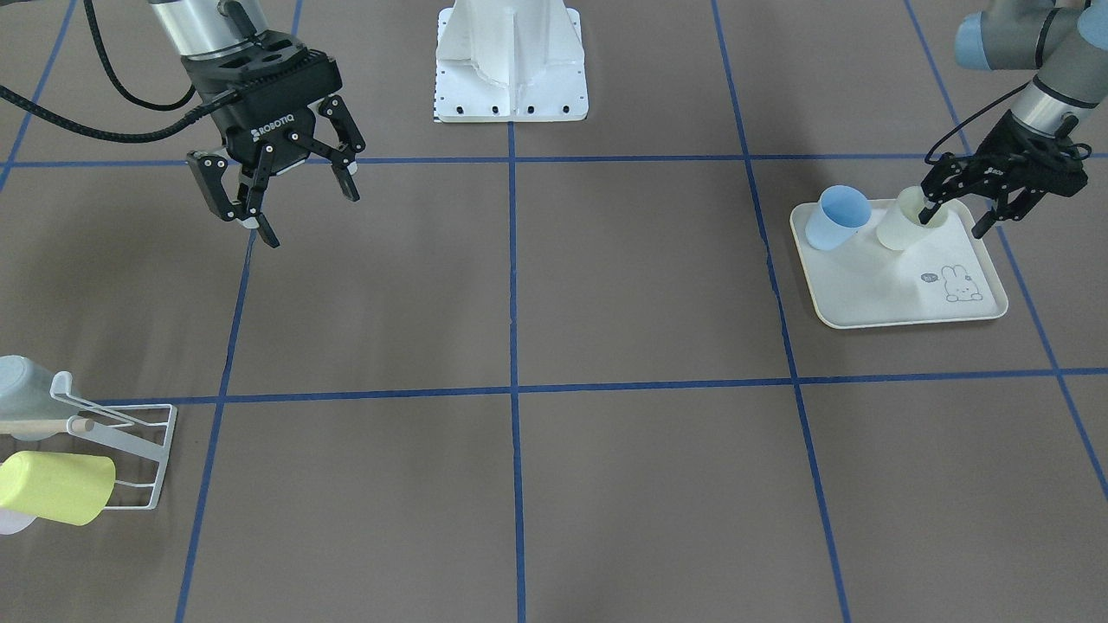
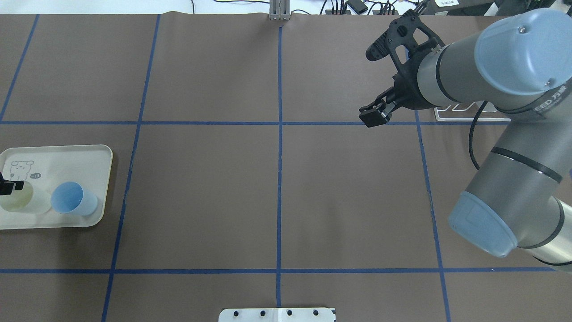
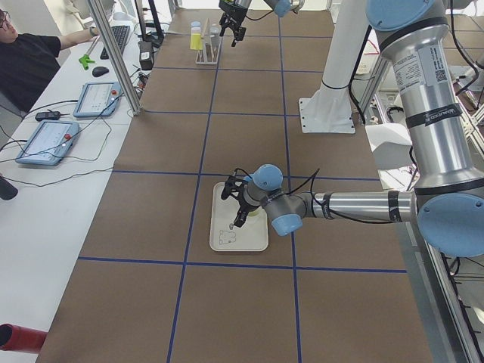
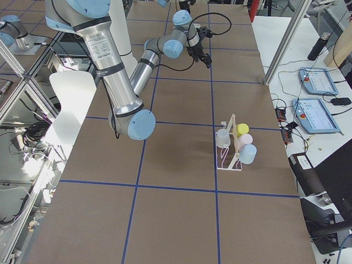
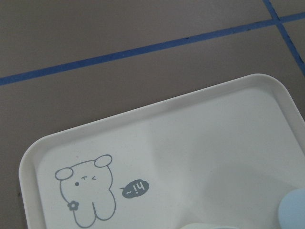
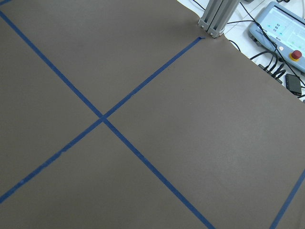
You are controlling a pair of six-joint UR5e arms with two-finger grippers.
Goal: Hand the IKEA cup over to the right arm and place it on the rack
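A pale cream cup [image 1: 900, 229] and a light blue cup [image 1: 836, 218] stand on the cream rabbit-print tray [image 1: 874, 294]. My left gripper [image 1: 955, 220] is open at the cream cup, with one finger [image 1: 928, 210] inside its mouth and the other outside its wall. In the overhead view only one left fingertip [image 2: 10, 186] shows, at the cream cup [image 2: 24, 201]. My right gripper [image 1: 305, 206] is open and empty, hanging above the table. The white wire rack [image 1: 130, 428] with its wooden rod holds a yellow-green cup [image 1: 56, 487], a grey cup [image 1: 22, 385] and two more cups.
The robot's white base plate [image 1: 511, 95] stands at the middle of the table's robot side. The rack [image 4: 231, 147] stands near the operators' edge with four cups on it. Blue tape lines divide the brown table. Operator consoles [image 3: 49, 140] lie beyond the edge.
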